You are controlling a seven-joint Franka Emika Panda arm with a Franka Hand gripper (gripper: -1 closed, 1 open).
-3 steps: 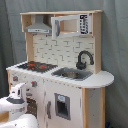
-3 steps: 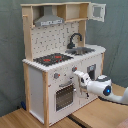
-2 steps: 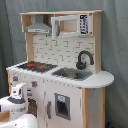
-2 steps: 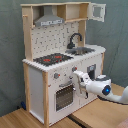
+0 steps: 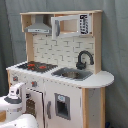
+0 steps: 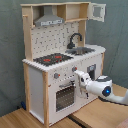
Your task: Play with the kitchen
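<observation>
The toy kitchen (image 6: 62, 60) stands on a wooden floor before a grey curtain. The step in hand looks like a grasp at its lower front: in the second exterior view the gripper (image 6: 78, 75) sits close to the front panel, just beside the knob (image 6: 74, 69) and above the windowed oven door (image 6: 65, 95). Its fingers are closing. The next move probably calls for pulling on a knob or the oven handle.

The first exterior view shows the arm (image 5: 15, 97) low beside the oven and the microwave door (image 5: 70, 25) open; the second exterior view shows that upper door (image 6: 97, 11) swung open.
</observation>
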